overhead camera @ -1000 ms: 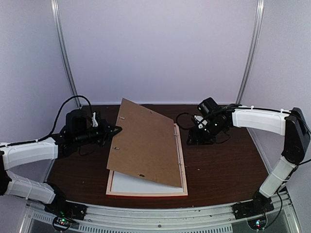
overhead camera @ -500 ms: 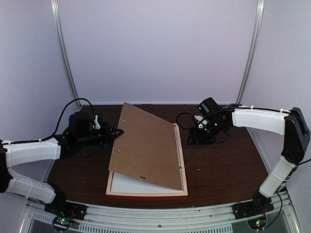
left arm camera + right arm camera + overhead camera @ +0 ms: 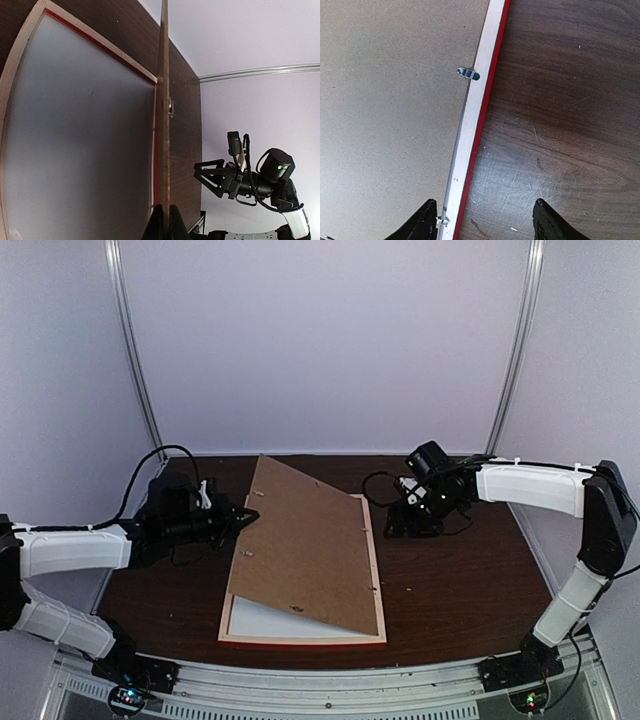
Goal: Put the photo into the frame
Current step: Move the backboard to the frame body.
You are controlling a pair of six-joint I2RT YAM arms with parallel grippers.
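Backing board (image 3: 305, 540) tilts over the frame (image 3: 300, 638), edge pinched in left hand (image 3: 245, 517); right hand (image 3: 482, 220) open beside frame.

soft even light, mild fisheye edge distortion.

**Top view:** high behind the arm bases, facing down and toward the far wall, distant, taking in the whole desk (image 3: 450, 580).
**Left wrist view:** low and close, looking right from the left pincer (image 3: 165, 225) along the tilted board (image 3: 163, 125) edge.
**Right wrist view:** close, straight down past the right pincer (image 3: 485, 220) — all three views share the frame (image 3: 477, 115) and board.
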